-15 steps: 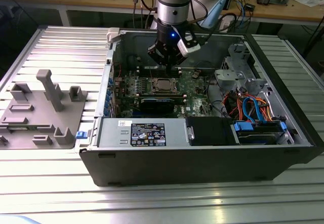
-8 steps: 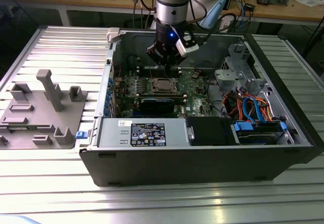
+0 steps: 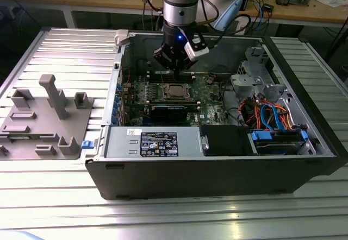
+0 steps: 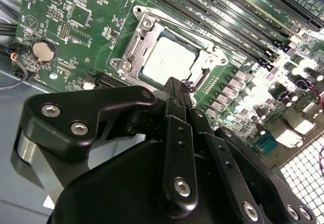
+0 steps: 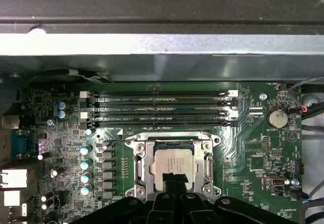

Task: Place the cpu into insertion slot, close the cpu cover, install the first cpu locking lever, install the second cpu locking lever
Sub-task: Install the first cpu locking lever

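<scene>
The cpu point(image 5: 173, 162) is a pale silver square lying in the insertion slot on the green motherboard point(image 5: 253, 148); it also appears in the second wrist view as the cpu point(image 4: 167, 57) and in the exterior view as the cpu point(image 3: 175, 92). The cpu cover point(image 5: 144, 169), a silver frame, lies flat around it, seen too as the cpu cover point(image 4: 132, 46). My gripper point(image 5: 172, 178) hovers low over one edge of the socket with its black fingers pressed together. Its tip point(image 4: 178, 84) sits beside a thin wire locking lever point(image 4: 202, 77). From outside, the gripper point(image 3: 175, 66) hangs just behind the socket.
Memory slots point(image 5: 157, 110) run along one side of the socket, and a coin battery point(image 5: 277, 117) sits nearby. The open case holds a power supply point(image 3: 152, 142) and a drive bay with blue and orange cables point(image 3: 272, 120). A grey fixture point(image 3: 43, 120) stands on the table at the exterior view's left.
</scene>
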You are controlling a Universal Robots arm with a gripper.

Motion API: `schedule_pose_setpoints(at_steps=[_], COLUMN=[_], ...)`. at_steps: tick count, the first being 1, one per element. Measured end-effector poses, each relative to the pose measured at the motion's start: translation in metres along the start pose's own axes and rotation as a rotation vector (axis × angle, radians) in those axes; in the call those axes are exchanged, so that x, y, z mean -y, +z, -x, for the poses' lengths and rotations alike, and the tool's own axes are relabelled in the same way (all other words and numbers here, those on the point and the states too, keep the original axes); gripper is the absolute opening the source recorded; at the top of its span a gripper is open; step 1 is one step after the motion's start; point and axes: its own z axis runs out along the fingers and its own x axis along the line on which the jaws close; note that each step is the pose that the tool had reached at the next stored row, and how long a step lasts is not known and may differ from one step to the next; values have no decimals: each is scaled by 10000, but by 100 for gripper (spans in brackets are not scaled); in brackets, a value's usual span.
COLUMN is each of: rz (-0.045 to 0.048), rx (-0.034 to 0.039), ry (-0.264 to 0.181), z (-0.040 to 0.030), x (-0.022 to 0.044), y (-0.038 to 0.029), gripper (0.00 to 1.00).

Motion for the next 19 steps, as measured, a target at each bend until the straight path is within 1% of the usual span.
schedule_pose_setpoints(at_steps=[2, 7, 9, 11, 13, 15, 16, 19], rz=[-8, -9, -10, -11, -11, -10, -9, -10], rx=[1, 2, 4, 7, 9, 9, 9, 9], ry=[239, 275, 294, 295, 295, 297, 298, 297], z=[-22, -107, -174, -226, -297, -334, -349, -350], x=[1, 1, 2, 3, 3, 4, 3, 4], y=[-1, -3, -6, -8, -11, -12, -12, -13], gripper=[11, 11, 11, 11, 11, 11, 11, 11])
